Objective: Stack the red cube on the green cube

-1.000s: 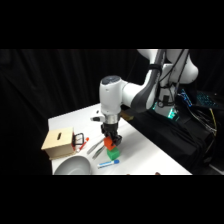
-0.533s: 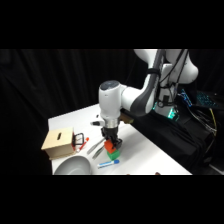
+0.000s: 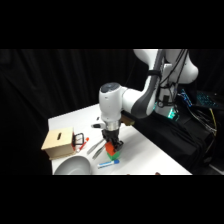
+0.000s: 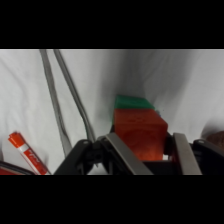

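The gripper [image 4: 142, 150] has its two fingers closed against the sides of the red cube [image 4: 139, 134], which fills the space between them in the wrist view; the hold looks firm but tilted. Directly beyond the red cube, a strip of the green cube [image 4: 133, 103] shows at its far edge, so the two are lined up or nearly so, with the red one seemingly above and touching or just off the green one; the exact gap cannot be told. In the side view the gripper [image 3: 112, 144] sits lower than it did a second ago and slightly nearer the table's front edge, with the cubes as a red and green patch [image 3: 111, 153] beneath it. That descent suggests the placing step is under way and the task close to done: what remains is probably to settle the red cube flat and let go. Beside the cubes, metal tongs [image 4: 65, 95] lie on the white table [image 4: 195, 85], and a red-and-white marker [image 4: 26, 151] lies further off. A tan box [image 3: 59, 143] and a grey bowl [image 3: 72, 165] stand well apart from the stack.
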